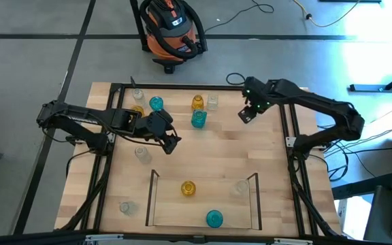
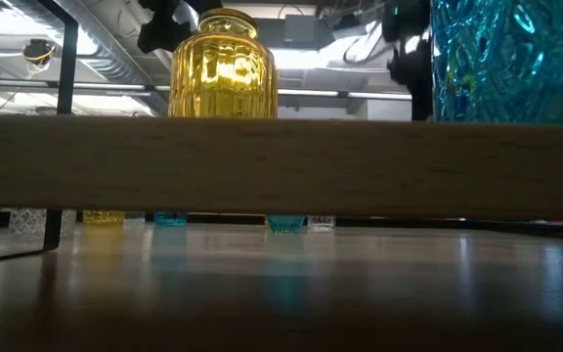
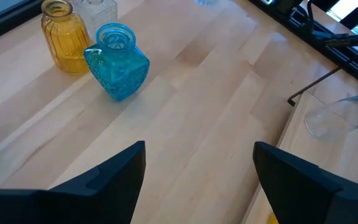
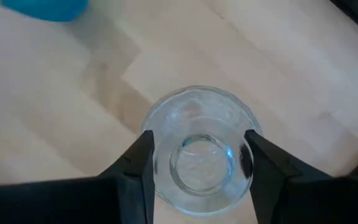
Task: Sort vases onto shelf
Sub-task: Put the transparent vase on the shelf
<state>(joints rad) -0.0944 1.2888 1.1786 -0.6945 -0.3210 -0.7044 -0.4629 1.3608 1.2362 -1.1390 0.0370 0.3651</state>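
Observation:
My right gripper [image 4: 197, 135] is shut on a round clear vase [image 4: 201, 155] and hangs above the table's far right part [image 1: 246, 114]. My left gripper [image 1: 172, 143] stands open over bare wood left of the middle, with nothing between its fingers [image 3: 201, 168]. Several vases stand on their bases at the far edge, among them a teal vase [image 1: 199, 119] and an amber vase [image 1: 197, 102]. On the shelf [image 1: 152, 197] near the front stand an amber vase [image 1: 188, 188], a clear vase [image 1: 241, 188] and a teal vase [image 1: 214, 218]. My right gripper pinches the clear vase between its two fingers, one on each side of its round body [image 4: 153, 163]. The fingers come from above, pointing steeply down. The vase stays upright, mouth up, lifted clear of the table.
Loose clear vases stand at the left [image 1: 142, 154] and near left [image 1: 125, 207]. A black frame [image 1: 111, 122] runs around the tabletop. In the left wrist view a teal vase [image 3: 118, 62] and an amber vase [image 3: 64, 37] stand ahead, with bare wood between them and the shelf rail [image 3: 316, 81].

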